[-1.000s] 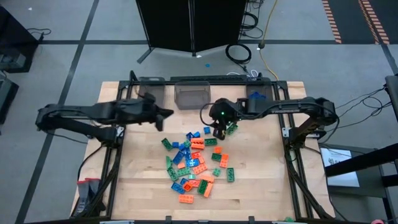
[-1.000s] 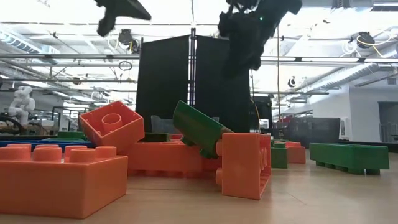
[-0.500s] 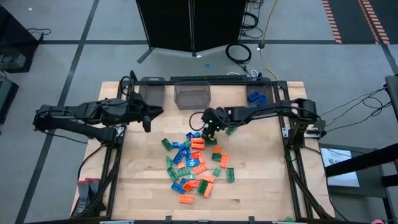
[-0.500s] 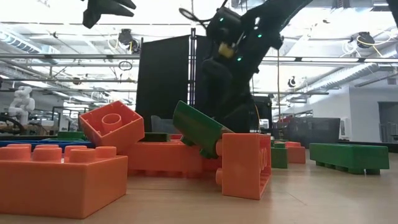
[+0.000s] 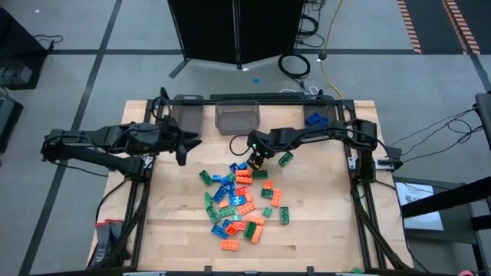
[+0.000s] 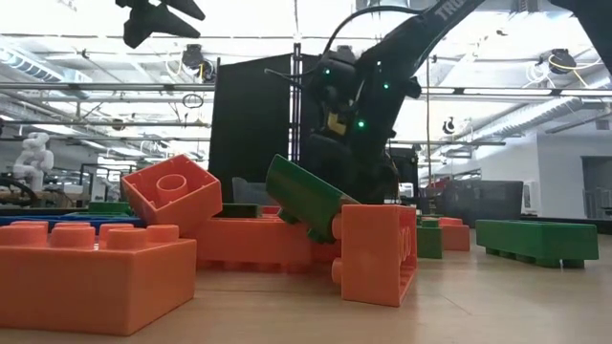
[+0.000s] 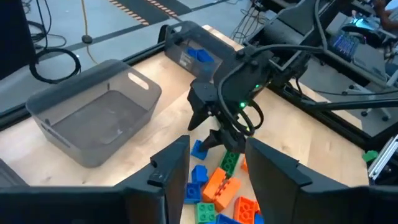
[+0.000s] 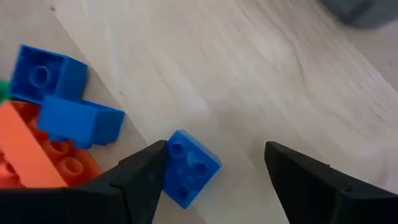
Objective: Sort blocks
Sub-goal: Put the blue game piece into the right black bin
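The blocks (image 5: 242, 199), orange, green and blue, lie in a loose pile on the middle of the wooden table. My right gripper (image 5: 255, 161) hangs low over the pile's far end, open. In the right wrist view a small blue block (image 8: 189, 168) lies flat on the table between its fingers (image 8: 143, 177), close beside one of them. My left gripper (image 5: 182, 149) is raised left of the pile, in front of the left bin, open with nothing between its fingers (image 7: 168, 171).
Three grey bins stand along the far edge: left (image 5: 188, 115), middle (image 5: 238, 117), and right (image 5: 318, 119) with blue blocks in it. Bare wood lies on both sides of the pile and toward the near edge.
My right gripper has come down and toward the table's left, onto the pile's far end. My left gripper has drawn back toward the table's left edge and has opened. The pile has not moved.
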